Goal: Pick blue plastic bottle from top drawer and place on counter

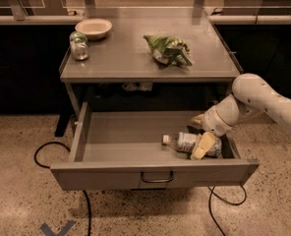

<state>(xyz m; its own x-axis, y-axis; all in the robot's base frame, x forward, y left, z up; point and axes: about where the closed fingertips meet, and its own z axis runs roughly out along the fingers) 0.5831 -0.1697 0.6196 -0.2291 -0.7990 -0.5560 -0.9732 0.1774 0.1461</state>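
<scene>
The top drawer (135, 146) is pulled open below the counter (126, 58). The blue plastic bottle (185, 142) lies on its side at the drawer's right end, white cap pointing left. My gripper (202, 149) hangs from the white arm that comes in from the right. It sits low in the drawer, over the bottle's right half. A pale fingertip (200, 151) covers part of the bottle. I am not gripping the bottle.
On the counter stand a white bowl (93, 27), a green and silver soda can at the back left, and a green chip bag (169, 49) at the middle right. Black cables (47, 149) lie on the speckled floor.
</scene>
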